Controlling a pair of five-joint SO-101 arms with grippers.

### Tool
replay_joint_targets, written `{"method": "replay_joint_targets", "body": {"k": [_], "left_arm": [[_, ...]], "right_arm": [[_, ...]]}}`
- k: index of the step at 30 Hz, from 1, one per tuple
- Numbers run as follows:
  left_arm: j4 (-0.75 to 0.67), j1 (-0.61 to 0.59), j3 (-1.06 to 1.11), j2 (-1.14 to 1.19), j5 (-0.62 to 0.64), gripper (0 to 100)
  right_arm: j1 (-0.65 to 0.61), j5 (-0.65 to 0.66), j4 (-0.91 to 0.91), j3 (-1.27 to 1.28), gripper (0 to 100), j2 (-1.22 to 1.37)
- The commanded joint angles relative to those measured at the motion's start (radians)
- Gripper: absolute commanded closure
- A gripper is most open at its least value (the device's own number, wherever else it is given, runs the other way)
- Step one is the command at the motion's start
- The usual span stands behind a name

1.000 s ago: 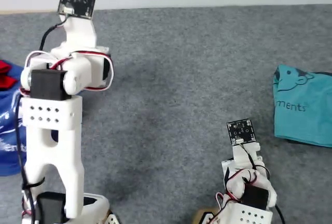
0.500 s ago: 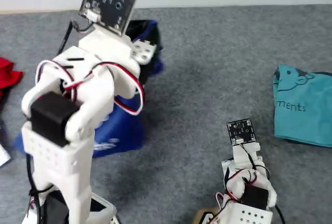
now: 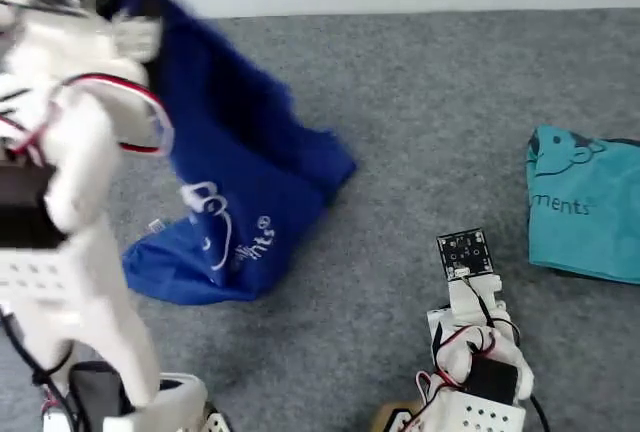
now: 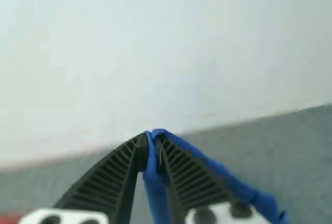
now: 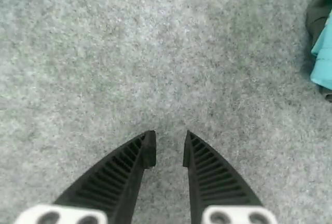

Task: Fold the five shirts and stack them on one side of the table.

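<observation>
The left pincer [image 4: 150, 142] is clamped on a thin fold of the blue shirt [image 3: 240, 192] and holds it high, well apart from the folded teal shirt [image 3: 585, 207]. The cloth hangs down with its lower end bunched on the grey surface [image 3: 430, 122]. The right pincer [image 5: 168, 149], jaws slightly parted and holding nothing, sits near the teal shirt. The bite looks narrow, so the shirt's weight could drag it free, or it could land crumpled instead of flat.
</observation>
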Motion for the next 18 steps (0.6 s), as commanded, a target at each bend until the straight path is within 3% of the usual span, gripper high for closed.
{"method": "replay_joint_targets", "body": {"k": [1,9,18], "left_arm": [[0.135,-0.195,0.085,0.017,-0.081,100],[0.16,-0.516,0.484,0.081,-0.244,100],[0.137,-0.621,0.684,0.098,-0.371,100]], "right_arm": [[-0.007,0.009,-0.007,0.015,89.6,-0.008],[-0.007,0.009,-0.007,0.015,89.6,-0.008],[-0.007,0.009,-0.007,0.015,89.6,-0.008]]}}
